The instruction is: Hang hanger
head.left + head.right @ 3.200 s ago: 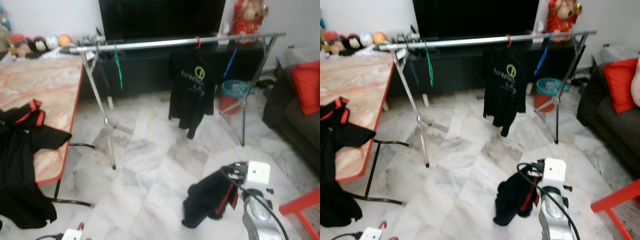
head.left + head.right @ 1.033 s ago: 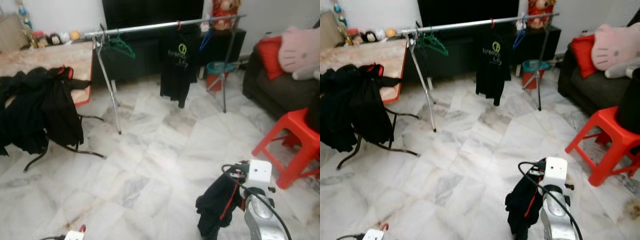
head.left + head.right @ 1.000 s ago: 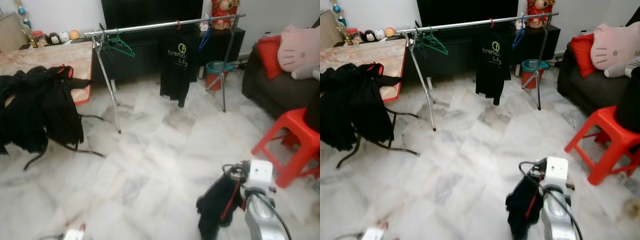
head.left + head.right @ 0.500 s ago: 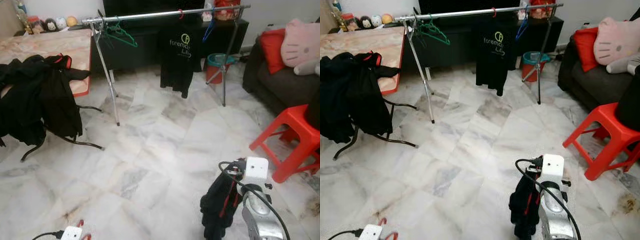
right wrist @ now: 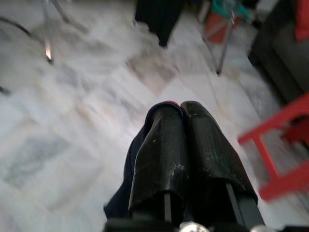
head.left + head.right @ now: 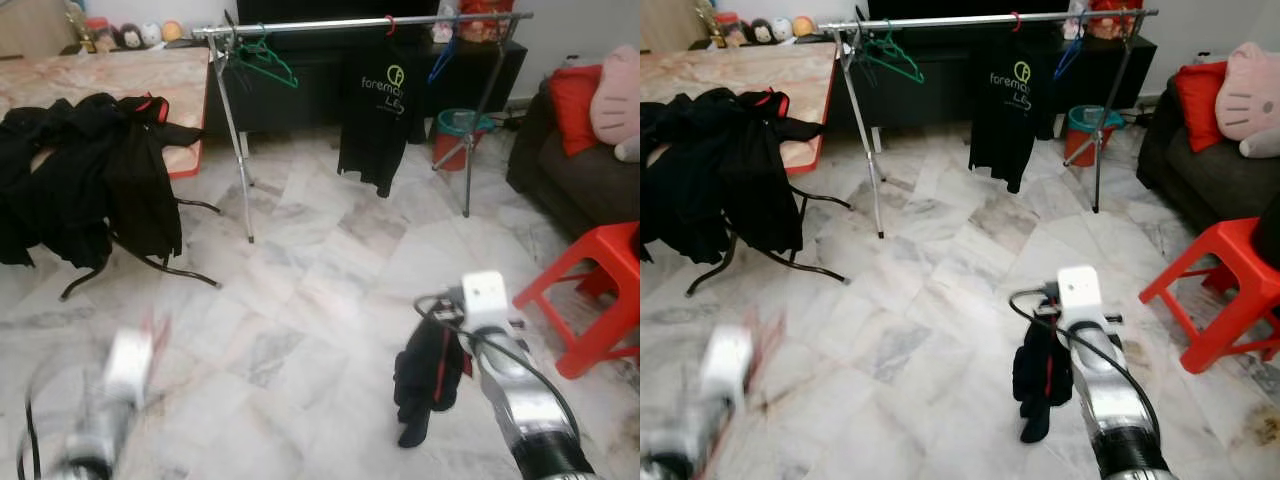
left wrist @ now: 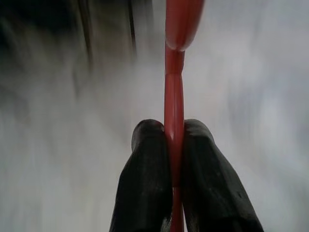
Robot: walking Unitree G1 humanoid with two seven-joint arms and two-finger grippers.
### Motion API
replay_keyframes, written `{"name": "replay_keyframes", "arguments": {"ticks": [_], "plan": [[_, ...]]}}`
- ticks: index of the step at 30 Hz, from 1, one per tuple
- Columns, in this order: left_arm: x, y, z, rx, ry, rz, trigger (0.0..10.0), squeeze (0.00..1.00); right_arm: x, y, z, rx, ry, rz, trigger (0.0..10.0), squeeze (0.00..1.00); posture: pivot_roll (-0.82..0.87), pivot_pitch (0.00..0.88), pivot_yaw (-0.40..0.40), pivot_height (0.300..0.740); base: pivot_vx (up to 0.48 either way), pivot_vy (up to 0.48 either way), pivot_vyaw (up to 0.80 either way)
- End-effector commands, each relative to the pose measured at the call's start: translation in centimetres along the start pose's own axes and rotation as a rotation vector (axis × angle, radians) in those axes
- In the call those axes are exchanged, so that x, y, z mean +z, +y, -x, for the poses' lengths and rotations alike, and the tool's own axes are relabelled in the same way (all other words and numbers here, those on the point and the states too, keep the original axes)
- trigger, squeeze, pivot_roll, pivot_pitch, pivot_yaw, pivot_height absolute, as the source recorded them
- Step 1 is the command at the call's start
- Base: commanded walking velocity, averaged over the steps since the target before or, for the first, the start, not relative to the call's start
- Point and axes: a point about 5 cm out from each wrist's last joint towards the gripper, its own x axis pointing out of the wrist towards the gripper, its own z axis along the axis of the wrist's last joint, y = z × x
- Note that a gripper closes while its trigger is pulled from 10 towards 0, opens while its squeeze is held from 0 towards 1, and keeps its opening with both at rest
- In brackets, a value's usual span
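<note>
My left gripper (image 7: 174, 128) is shut on a thin red hanger (image 7: 174, 92); that arm (image 6: 120, 375) shows blurred at the lower left over the floor. My right gripper (image 5: 179, 107) is shut on a black garment with red trim (image 6: 425, 375), which dangles just above the marble floor at the lower right. Across the room stands a silver clothes rack (image 6: 330, 22). A black T-shirt with a green logo (image 6: 378, 125) hangs from it on a red hanger. A green hanger (image 6: 270, 65) and a blue hanger (image 6: 440, 60) hang bare on the rail.
A marble-top table (image 6: 110, 80) at the left carries a heap of black clothes (image 6: 90, 190). A red stool (image 6: 595, 290) stands at the right, before a dark sofa (image 6: 575, 165) with a red cushion. A teal bin (image 6: 458, 125) sits behind the rack.
The camera has shifted, so the rack and table sit further right in the picture. My left arm has swung up into view, blurred, with the red hanger. My right arm has moved a little with the garment.
</note>
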Motion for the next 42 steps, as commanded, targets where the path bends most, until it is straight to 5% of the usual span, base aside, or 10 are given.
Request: {"name": "replay_keyframes", "arguments": {"ticks": [1, 10, 14, 15, 19, 26, 34, 42], "plan": [[0.0, -1.7, 0.2, -0.134, -0.026, 0.002, 10.0, 0.0, 1.0, -0.2, -0.4, 0.0, -0.021, -0.002, 10.0, 0.0, -0.13, 0.0, -0.007, 0.732, 0.0, 0.0, 0.0], [2.7, -4.4, 0.4, -0.386, -0.087, -0.051, 10.0, 0.0, 1.4, 0.1, -0.8, 0.041, 0.012, 0.006, 10.0, 0.0, -0.14, 0.0, -0.007, 0.732, 0.0, 0.0, 0.0], [4.7, -5.8, 1.3, -0.589, -0.121, -0.096, 10.0, 0.0, 1.7, 0.8, -1.2, 0.102, 0.023, 0.035, 10.0, 0.0, -0.13, 0.0, -0.009, 0.732, 0.0, 0.0, 0.0], [5.5, -6.6, 2.1, -0.721, -0.135, -0.156, 10.0, 0.0, 1.8, 1.4, -1.4, 0.147, 0.045, 0.063, 10.0, 0.0, -0.13, 0.0, -0.011, 0.732, 0.0, 0.0, 0.0], [6.7, -7.9, 3.7, -0.926, -0.129, -0.245, 10.0, 0.0, 2.0, 2.8, -1.7, 0.217, 0.061, 0.182, 10.0, 0.0, -0.12, 0.0, -0.015, 0.732, 0.0, 0.0, 0.0], [8.5, -10.5, 6.8, -1.171, -0.125, -0.295, 10.0, 0.0, 3.1, 4.3, -2.4, 0.264, 0.056, 0.223, 10.0, 0.0, -0.12, 0.0, -0.021, 0.732, 0.0, 0.0, 0.0], [9.5, -12.0, 8.6, -1.298, -0.128, -0.316, 10.0, 0.0, 3.5, 5.3, -2.8, 0.302, 0.051, 0.232, 10.0, 0.0, -0.12, 0.0, -0.022, 0.732, 0.0, 0.0, 0.0], [10.2, -12.7, 8.3, -1.236, -0.148, -0.296, 10.0, 0.0, 3.7, 5.8, -2.9, 0.313, 0.048, 0.234, 10.0, 0.0, -0.12, 0.0, -0.023, 0.732, 0.0, 0.0, 0.0]]}}
